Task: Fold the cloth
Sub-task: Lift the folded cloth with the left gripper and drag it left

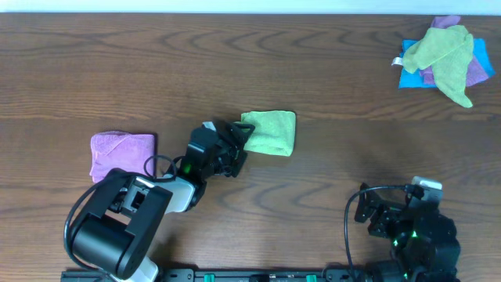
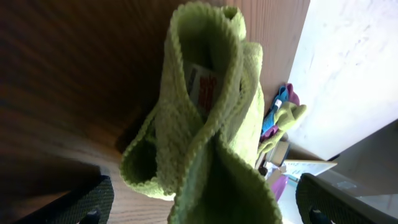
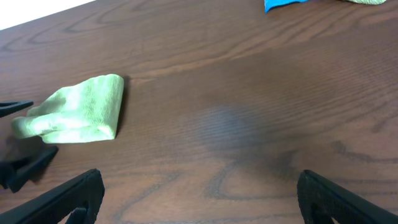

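A green cloth (image 1: 270, 131) lies folded into a small rectangle near the middle of the wooden table. My left gripper (image 1: 237, 147) is at its left edge. In the left wrist view the cloth (image 2: 205, 118) fills the middle, its folded layers bulging open with a white label inside. The left gripper (image 2: 205, 208) is open, its fingers wide apart on either side of the cloth's near end. My right gripper (image 1: 401, 197) is open and empty at the front right, far from the cloth. The right wrist view shows the cloth (image 3: 78, 111) at the left and the open fingers (image 3: 199, 199).
A folded pink cloth (image 1: 121, 153) lies at the left of the table. A pile of loose cloths, green, purple and blue (image 1: 445, 55), sits at the far right corner. It also shows in the left wrist view (image 2: 283, 115).
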You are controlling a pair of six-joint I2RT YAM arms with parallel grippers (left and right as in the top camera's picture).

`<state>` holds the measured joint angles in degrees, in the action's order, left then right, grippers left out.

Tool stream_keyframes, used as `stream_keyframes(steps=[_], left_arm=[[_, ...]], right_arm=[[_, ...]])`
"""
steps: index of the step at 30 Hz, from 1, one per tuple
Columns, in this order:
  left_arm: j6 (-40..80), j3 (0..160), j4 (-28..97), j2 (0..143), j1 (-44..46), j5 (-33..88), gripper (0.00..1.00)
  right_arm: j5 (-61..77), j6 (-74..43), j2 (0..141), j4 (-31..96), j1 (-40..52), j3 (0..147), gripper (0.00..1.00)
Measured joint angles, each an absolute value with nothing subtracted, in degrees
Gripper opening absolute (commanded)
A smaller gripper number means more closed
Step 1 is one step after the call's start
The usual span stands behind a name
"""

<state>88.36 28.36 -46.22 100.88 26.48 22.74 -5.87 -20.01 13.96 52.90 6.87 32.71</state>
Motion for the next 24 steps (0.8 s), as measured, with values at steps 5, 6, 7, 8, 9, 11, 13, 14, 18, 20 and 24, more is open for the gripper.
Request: stream_keyframes(steps=[5,6,7,8,9,11,13,14,18,20,24], left_arm=[[88.75,28.38,-46.33,100.9,27.27,21.19,0.95],[88.77,28.42,-46.33,100.9,27.42,20.78,0.95],[88.77,28.45,-46.33,100.88,27.49,20.45,0.95],[88.79,28.49,-46.28,100.9,27.57,20.14,0.95],[88.82,28.56,-46.13,100.88,27.62,19.81,0.95],[88.92,28.82,-45.84,100.88,27.66,19.11,0.96],[88.95,28.97,-45.69,100.9,27.66,18.57,0.97],[88.95,29.04,-45.67,100.9,27.68,18.41,0.97],[88.95,30.63,-45.82,102.3,27.66,18.2,0.98],[88.95,32.01,-45.87,103.42,27.68,18.26,0.98],[88.97,34.15,-45.91,105.14,27.88,18.48,0.94]], right_arm=[[-5.87,-20.01,13.96,52.9,6.87,32.71,0.99],[-5.87,-20.01,13.96,52.9,6.87,32.71,0.99],[-5.85,-20.01,13.96,52.9,6.87,32.71,0.99],[-5.85,-20.01,13.96,52.9,6.87,32.71,0.99],[-5.85,-20.01,13.96,52.9,6.87,32.71,0.99],[-5.85,-20.01,13.96,52.9,6.87,32.71,0.99],[-5.87,-20.01,13.96,52.9,6.87,32.71,0.99],[-5.87,-20.01,13.96,52.9,6.87,32.71,0.99],[-5.85,-20.01,13.96,52.9,6.87,32.71,0.99],[-5.87,-20.01,13.96,52.9,6.87,32.71,0.99],[-5.87,-20.01,13.96,52.9,6.87,32.71,0.99]])
